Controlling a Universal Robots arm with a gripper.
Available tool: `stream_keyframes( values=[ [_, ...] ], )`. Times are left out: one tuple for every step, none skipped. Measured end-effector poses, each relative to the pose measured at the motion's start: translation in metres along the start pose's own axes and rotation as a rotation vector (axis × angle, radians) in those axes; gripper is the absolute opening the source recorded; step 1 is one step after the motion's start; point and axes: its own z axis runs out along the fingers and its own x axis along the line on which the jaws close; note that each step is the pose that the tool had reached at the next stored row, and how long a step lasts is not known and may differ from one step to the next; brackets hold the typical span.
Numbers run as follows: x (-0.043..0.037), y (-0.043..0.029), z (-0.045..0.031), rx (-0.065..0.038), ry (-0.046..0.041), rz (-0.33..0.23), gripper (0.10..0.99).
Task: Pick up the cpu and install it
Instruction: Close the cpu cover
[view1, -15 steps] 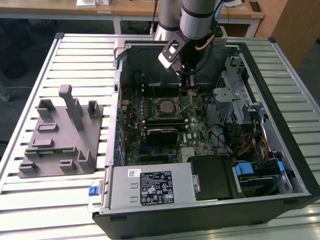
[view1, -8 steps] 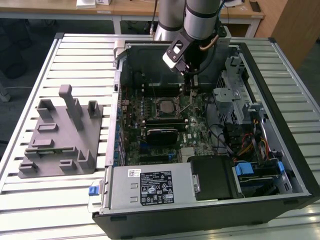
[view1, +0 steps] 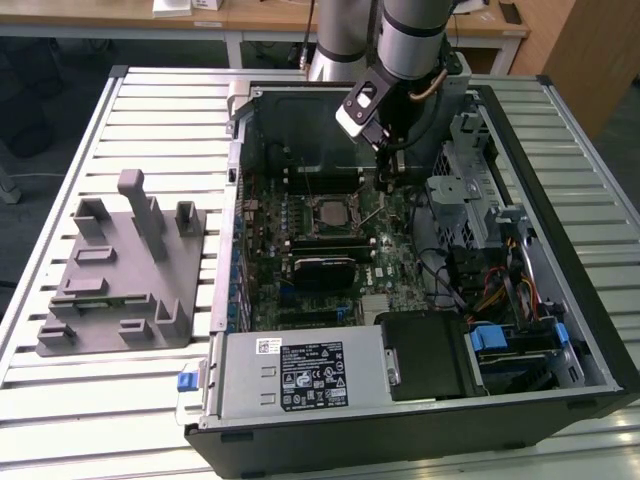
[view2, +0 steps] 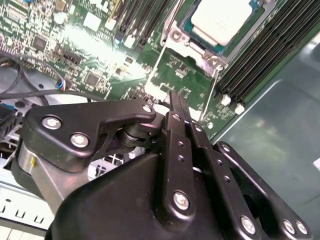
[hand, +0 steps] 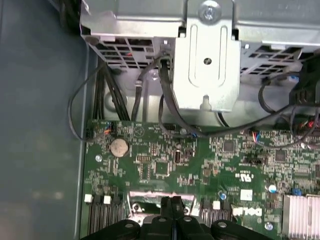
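The cpu (view1: 328, 210), a pale silver square chip, lies flat in its socket on the green motherboard (view1: 300, 240) inside the open computer case. In the second wrist view the cpu (view2: 220, 20) sits within the metal socket frame, and a thin metal lever (view2: 212, 95) stands beside it. My gripper (view1: 386, 183) hangs low over the board, just to the exterior view's right of the socket. Its black fingers (view2: 176, 100) are pressed together with nothing between them. In the first wrist view the gripper (hand: 171, 201) points at the edge of the socket frame.
A grey tray with upright blocks (view1: 125, 265) rests on the slatted table at the exterior view's left. The case holds a power supply (view1: 300, 370), a metal drive cage (view1: 470, 200), black cables (hand: 150, 100) and memory slots (view2: 260, 55) near the socket.
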Motion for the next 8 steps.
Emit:
stream_keyframes(
  values=[
    [0.0004, 0.0018, 0.0001, 0.000, 0.0000, 0.000, 0.114],
    [0.0007, 0.0035, 0.0002, 0.000, 0.0001, 0.000, 0.114],
    [0.0011, 0.0052, 0.0003, 0.000, 0.0002, 0.000, 0.114],
    [0.0014, 0.0069, 0.0005, 0.001, 0.0003, 0.000, 0.114],
    [0.0018, 0.0084, 0.0006, 0.001, 0.0001, 0.000, 0.114],
    [0.0023, 0.0097, 0.0008, 0.001, 0.0001, 0.000, 0.114],
    [0.0027, 0.0108, 0.0009, 0.002, 0.0001, 0.000, 0.114],
    [0.0031, 0.0118, 0.0011, 0.002, 0.0001, 0.000, 0.114]
  ],
)
